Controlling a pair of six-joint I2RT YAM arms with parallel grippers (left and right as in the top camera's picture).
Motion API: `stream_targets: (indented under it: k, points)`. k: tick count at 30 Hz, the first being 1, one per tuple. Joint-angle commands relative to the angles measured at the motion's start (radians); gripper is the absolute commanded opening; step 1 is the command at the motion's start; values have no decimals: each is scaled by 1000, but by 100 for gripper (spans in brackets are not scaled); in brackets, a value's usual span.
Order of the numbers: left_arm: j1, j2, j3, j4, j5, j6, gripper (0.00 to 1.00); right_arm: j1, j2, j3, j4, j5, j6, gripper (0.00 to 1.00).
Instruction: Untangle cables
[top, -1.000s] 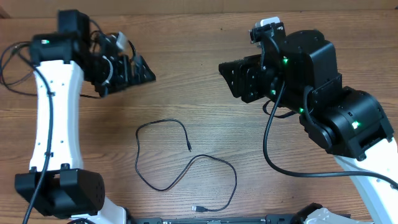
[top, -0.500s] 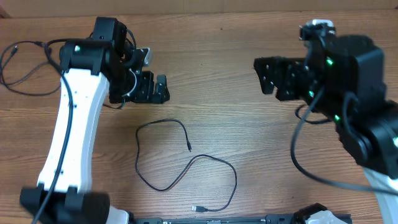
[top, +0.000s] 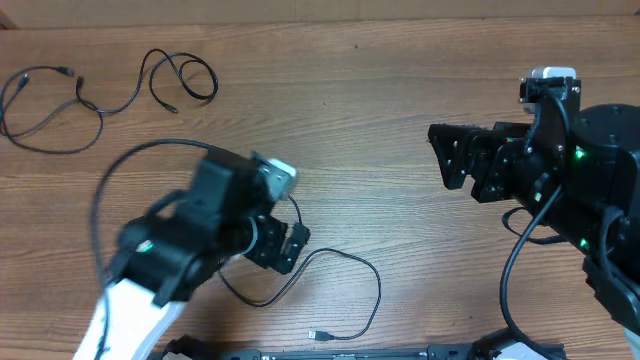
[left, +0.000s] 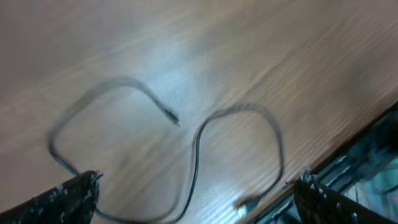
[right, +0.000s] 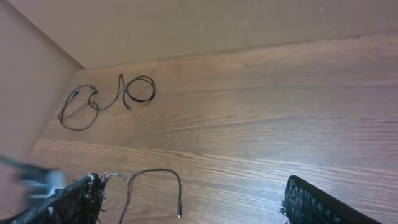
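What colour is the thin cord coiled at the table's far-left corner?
Black. The thin coiled cord shows clearest in the overhead view.

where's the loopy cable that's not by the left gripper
In the overhead view the loopy cable lies at the far left corner of the table, well apart from the other cable and the left gripper near the front middle.

Wooden table (top: 400, 150), one black cable (top: 103, 112) far-left, another black cable (top: 340, 253) near front edge
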Motion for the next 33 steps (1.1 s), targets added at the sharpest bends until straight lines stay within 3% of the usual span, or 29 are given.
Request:
stream_targets:
  k: [1, 5, 15, 25, 27, 29, 31, 33]
  points:
    - [-7, 53, -142, 54, -15, -49, 100, -3, 8, 15, 0, 6, 4, 95]
    - [-7, 139, -215, 98, -8, -90, 100, -3, 27, 15, 0, 7, 4, 99]
    - [-10, 420, -241, 98, 229, -96, 100, -3, 98, 15, 0, 6, 4, 100]
    - [-131, 634, -241, 112, 222, -96, 99, -3, 175, 15, 40, 7, 3, 100]
    - [-159, 653, -241, 129, 211, -96, 95, -3, 188, 15, 51, 7, 3, 100]
    - [-185, 664, -241, 151, 198, -97, 85, -3, 199, 15, 61, 7, 3, 100]
    - [-204, 666, -241, 172, 189, -97, 73, -3, 208, 15, 65, 7, 3, 100]
    - [-212, 666, -241, 189, 185, -97, 54, -3, 214, 15, 66, 7, 3, 100]
